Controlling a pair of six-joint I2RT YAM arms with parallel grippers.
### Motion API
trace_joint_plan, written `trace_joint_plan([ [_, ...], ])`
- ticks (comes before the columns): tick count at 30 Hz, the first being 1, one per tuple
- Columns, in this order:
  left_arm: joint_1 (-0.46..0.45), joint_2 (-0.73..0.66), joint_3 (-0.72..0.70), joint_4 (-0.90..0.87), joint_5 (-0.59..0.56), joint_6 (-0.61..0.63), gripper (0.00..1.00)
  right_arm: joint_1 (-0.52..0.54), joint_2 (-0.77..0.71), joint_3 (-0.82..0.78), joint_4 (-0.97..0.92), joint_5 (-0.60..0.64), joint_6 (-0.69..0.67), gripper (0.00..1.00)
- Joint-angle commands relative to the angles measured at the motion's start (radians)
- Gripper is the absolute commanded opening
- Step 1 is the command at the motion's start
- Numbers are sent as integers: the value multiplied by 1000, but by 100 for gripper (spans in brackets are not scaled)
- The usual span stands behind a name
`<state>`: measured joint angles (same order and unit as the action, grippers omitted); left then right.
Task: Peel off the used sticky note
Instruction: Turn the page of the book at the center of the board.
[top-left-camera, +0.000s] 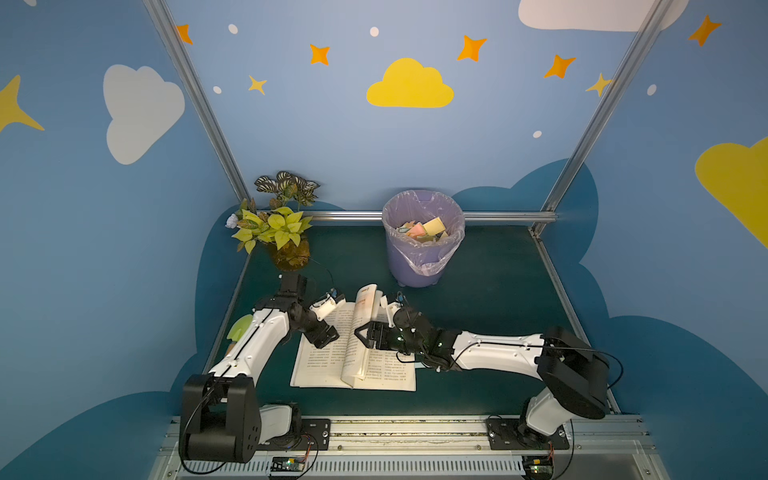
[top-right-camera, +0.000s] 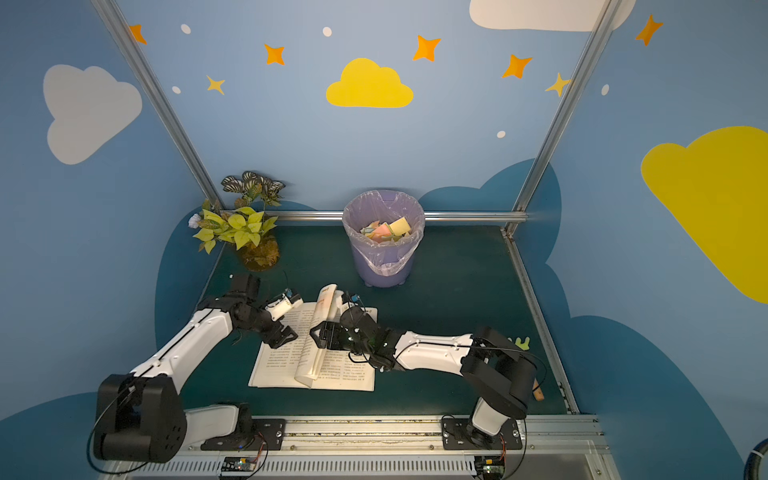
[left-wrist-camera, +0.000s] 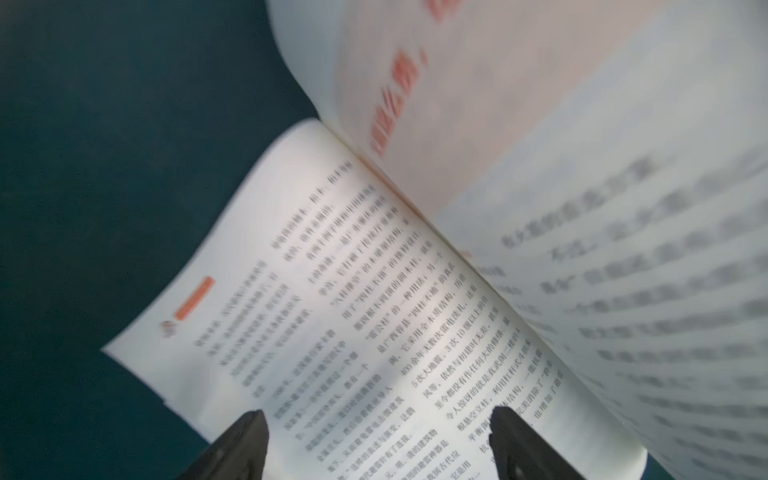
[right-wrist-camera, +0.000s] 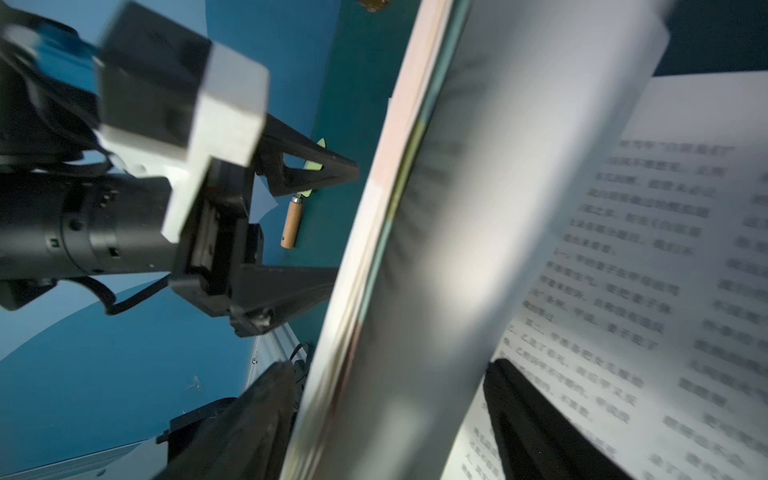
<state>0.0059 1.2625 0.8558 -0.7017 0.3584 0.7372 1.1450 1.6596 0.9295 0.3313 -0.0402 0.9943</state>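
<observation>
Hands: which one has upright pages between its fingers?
The right hand: raised pages stand between its open fingers. The left hand is over a flat page.

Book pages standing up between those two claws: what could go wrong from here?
1. The right gripper is open astride a thick sheaf of raised pages; closing or pulling there could crease or tear them.
2. The left gripper hovers open over the book, apparently not pinning it down, so a pull on the pages might drag or lift the whole book.
</observation>
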Motion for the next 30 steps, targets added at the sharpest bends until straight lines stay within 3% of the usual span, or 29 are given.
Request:
trace_joint_plan([
  [1,74,-23,57,-77,182,-26,88,27,57,79,-73,15,-50,79],
  [13,307,-5,163,-117,356,-69,88,87,264,374,-233,9,-124,82],
  [22,330,-43,167,-118,351,-76,88,124,361,521,-276,-36,-162,94],
  [30,327,-96,147,-109,364,-69,89,129,336,496,-258,-45,-170,94],
])
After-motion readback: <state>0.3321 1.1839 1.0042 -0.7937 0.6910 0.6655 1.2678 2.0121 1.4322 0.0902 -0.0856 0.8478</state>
